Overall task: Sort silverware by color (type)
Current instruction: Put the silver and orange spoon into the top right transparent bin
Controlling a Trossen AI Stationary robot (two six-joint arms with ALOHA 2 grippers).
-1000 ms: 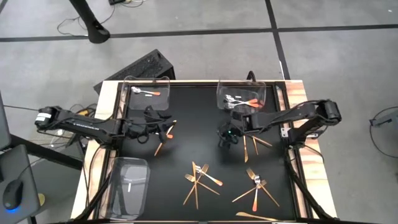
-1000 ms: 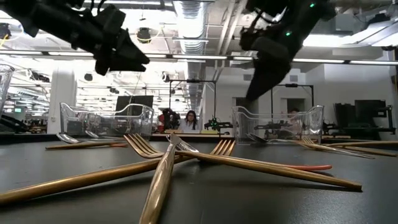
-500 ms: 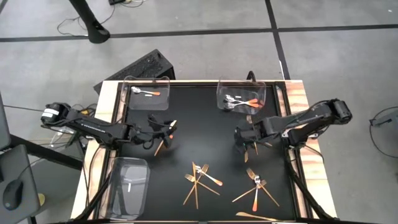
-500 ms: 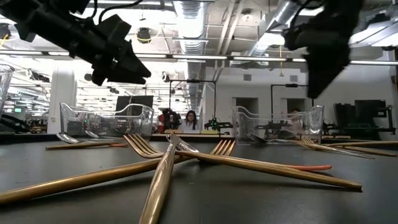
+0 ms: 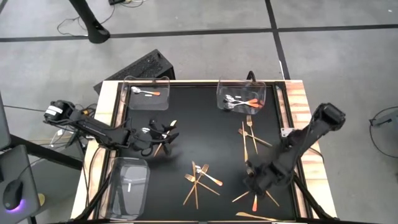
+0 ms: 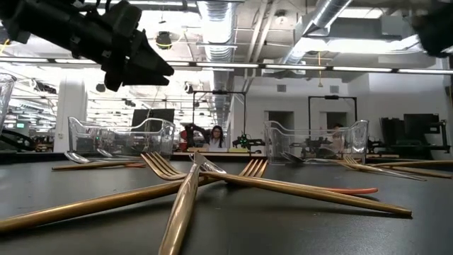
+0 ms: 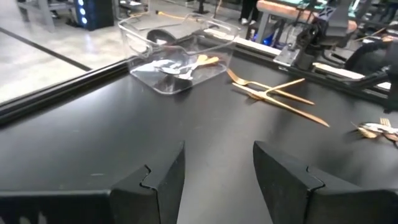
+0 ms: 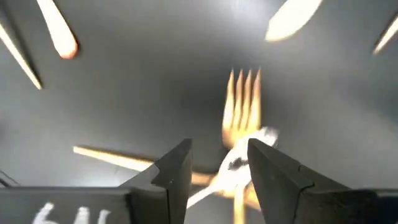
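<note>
Right tool (image 5: 256,182) now down over front-right forks (image 5: 256,184), released; left tool (image 5: 166,132) likewise, mid-table.

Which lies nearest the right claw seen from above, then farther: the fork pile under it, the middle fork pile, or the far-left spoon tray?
From the right gripper:
1. Fork pile, directly beneath, front right.
2. Middle fork pile, front centre.
3. Spoon tray, far back-left corner.

Black table (image 5: 205,134) — silverware scattered
Right gripper (image 5: 256,182) over forks (image 5: 256,186) at five o'clock; left gripper (image 5: 163,132) at nine — jaws apart.
</note>
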